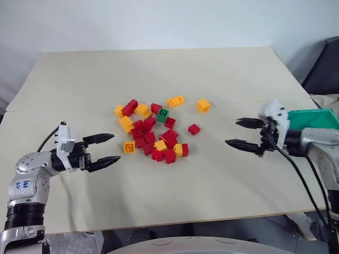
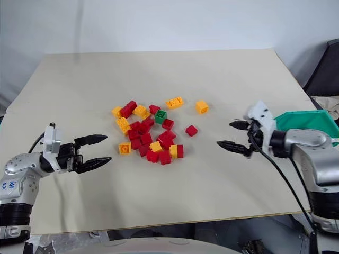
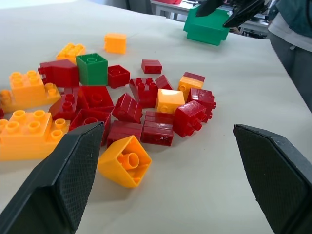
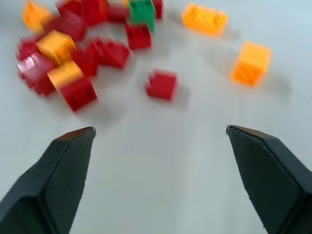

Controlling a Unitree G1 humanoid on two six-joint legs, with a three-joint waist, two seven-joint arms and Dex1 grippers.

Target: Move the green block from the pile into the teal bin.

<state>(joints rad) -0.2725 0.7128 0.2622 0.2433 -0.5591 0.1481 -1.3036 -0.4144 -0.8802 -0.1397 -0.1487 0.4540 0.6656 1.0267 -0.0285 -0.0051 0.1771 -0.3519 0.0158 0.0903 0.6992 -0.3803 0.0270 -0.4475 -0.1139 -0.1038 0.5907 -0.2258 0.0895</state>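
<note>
We see the green block (image 1: 162,115) still sitting in the pile (image 1: 150,132), both sets of fingers spread and empty.

Studded glossy plastic bricks, red and yellow-orange, heap on the matte pale bench (image 1: 222,174); left gripper (image 1: 106,149) and right gripper (image 1: 239,133) flank them, black tapered fingers apart; the teal bin (image 1: 312,118) sits at the bench's right edge.

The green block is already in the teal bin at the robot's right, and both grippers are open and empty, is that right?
Not quite. The green block still sits in the pile, as the left eye view shows. The teal bin is at the right, and both grippers are open and empty.
</note>
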